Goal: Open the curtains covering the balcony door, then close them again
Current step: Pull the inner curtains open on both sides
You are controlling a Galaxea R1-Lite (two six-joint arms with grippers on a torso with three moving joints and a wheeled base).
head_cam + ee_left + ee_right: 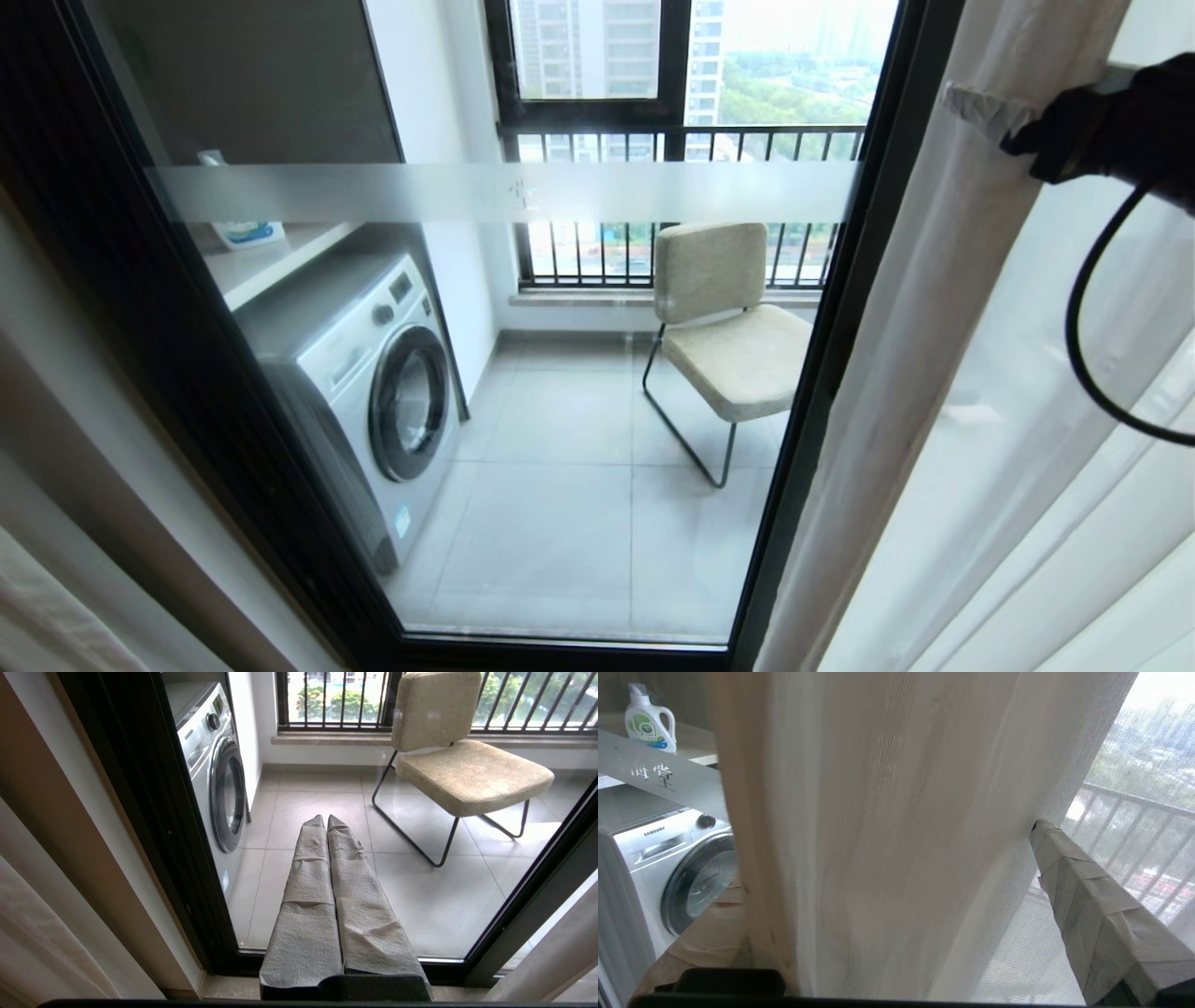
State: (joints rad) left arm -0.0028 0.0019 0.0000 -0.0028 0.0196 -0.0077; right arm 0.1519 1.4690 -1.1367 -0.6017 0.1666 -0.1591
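right pincer (pixel 896 905) spread wide astride curtains (pixel 878 812), I see one finger hidden | left pincer (pixel 327 821) closed, off head view | balcony door (pixel 523 191) uncovered

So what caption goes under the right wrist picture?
Open right gripper straddling the curtains, one finger each side, washing machine behind the glass.

Tiled balcony floor (pixel 579 523), washing machine (pixel 373 392), beige chair (pixel 728 327), barred window (pixel 691 140).
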